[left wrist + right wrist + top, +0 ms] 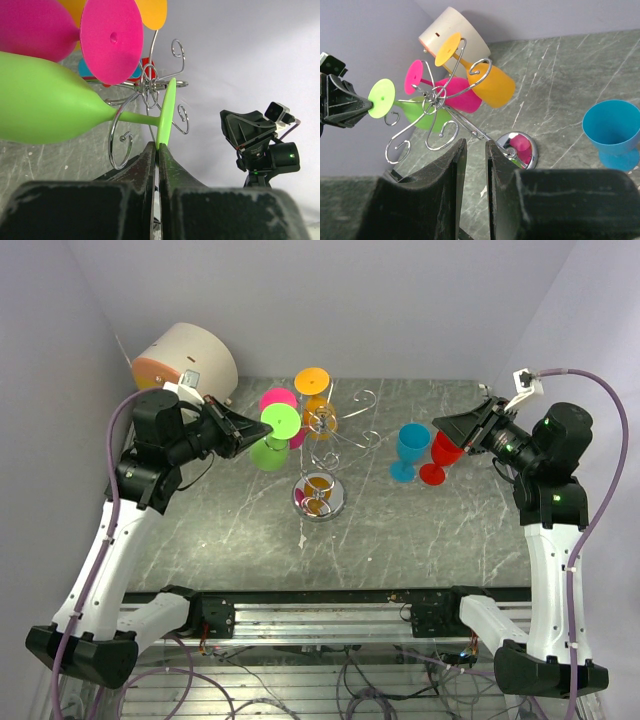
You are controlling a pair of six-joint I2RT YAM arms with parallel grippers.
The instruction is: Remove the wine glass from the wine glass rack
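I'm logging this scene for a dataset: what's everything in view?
rack: one, silver wire on a chrome base, table centre
green glass: one, green, hanging on the rack's left side
pink glass: one, pink, hanging on the rack behind the green glass
orange glass: one, orange, hanging on the rack's far side
blue glass: one, blue, on the table right of the rack
red glass: one, red, right of the blue glass
tub: one, beige, tipped, back left corner
table: one, dark marbled
left gripper: one, black, shut on the green glass's foot
right gripper: one, black, slightly parted, empty
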